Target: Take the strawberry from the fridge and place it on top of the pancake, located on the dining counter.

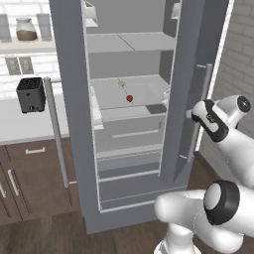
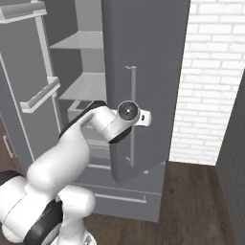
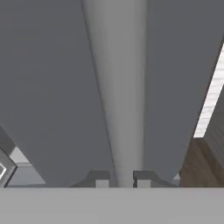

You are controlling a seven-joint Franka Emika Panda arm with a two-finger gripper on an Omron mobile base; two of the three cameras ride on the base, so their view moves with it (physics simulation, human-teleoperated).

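Item: gripper [image 3: 119, 178] — fingers clenched on right door's bar handle [image 3: 118, 87], prob. to swing door wider for access. Fridge [image 1: 74, 124] open; strawberry [image 1: 129, 98] on mid shelf [image 1: 149, 94], well apart from hand — not yet picked.

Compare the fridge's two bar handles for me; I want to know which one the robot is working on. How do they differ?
The right door's handle sits between the gripper's fingertips; the left door's handle stands free, nothing near it. In the left base view the right handle is partly hidden by the arm, while the left handle shows along its whole length. Both are long vertical silver bars on grey doors swung open.
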